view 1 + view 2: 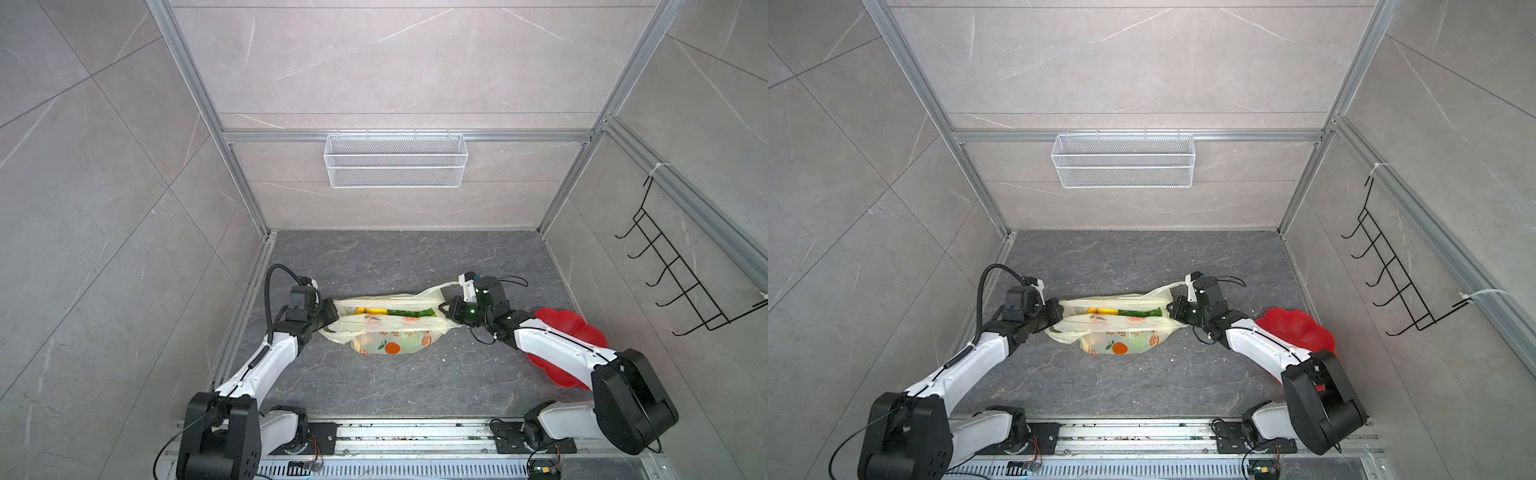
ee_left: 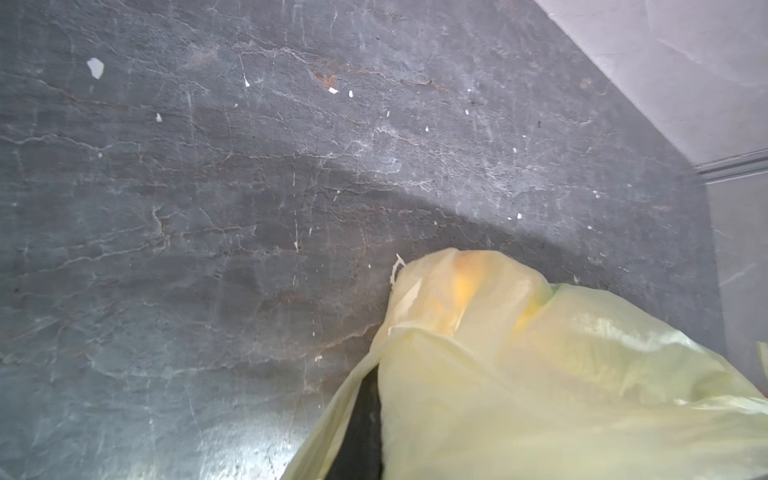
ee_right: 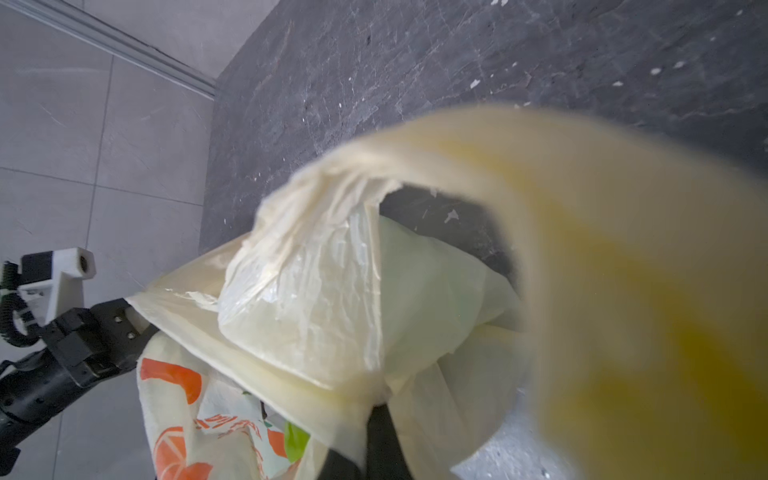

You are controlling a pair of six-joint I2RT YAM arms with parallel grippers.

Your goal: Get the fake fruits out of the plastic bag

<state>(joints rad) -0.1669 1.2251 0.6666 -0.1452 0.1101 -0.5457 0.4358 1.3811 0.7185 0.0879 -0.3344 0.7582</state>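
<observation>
The plastic bag lies mid-floor, pale cream-yellow with orange fruit prints. Its mouth is stretched sideways between my two grippers. Through the opening in both top views I see fake fruits: a yellow one and a green one; any others are hidden. My left gripper is shut on the bag's left rim, and plastic drapes over its dark finger. My right gripper is shut on the right rim. One loop handle hangs blurred across the right wrist view.
A red flower-shaped plate sits on the floor under my right arm. A white wire basket hangs on the back wall. A black hook rack is fixed to the right wall. Grey walls enclose the dark stone floor.
</observation>
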